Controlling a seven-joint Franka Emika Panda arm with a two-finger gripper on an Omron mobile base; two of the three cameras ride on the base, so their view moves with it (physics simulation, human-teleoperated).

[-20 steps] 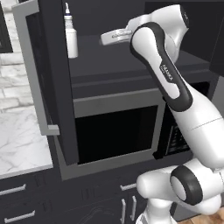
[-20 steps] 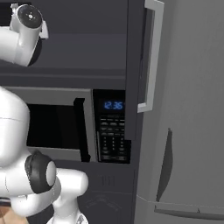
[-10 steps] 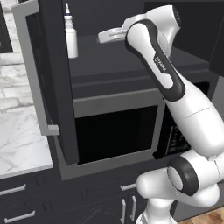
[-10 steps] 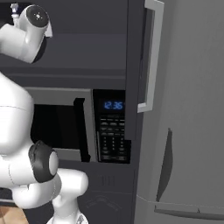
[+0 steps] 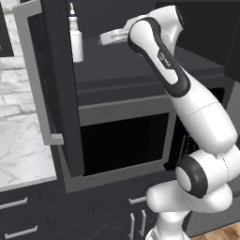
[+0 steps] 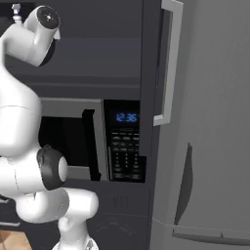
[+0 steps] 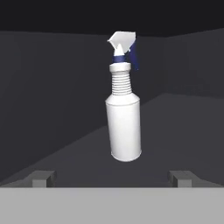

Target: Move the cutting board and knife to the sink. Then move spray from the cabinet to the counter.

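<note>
Spray (image 7: 124,119) stands upright on the shelf of the opened cabinet (image 5: 61,93), dead ahead of the robot's gripper (image 7: 112,177), whose jaws are spread wide with nothing between them and not yet touching the bottle. By the look of it, the cabinet-to-counter leg of the job is under way. The next move seems to call for a straight reach until the fingers flank the bottle's body, then a firm close before carrying it out past the door to the marble counter (image 5: 21,154).

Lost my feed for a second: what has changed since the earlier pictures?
The arm's elbow has swung left and up, carrying the open gripper slightly closer to the spray in the cabinet. Nothing gripped. Spray, open door and microwave are unchanged.
</note>
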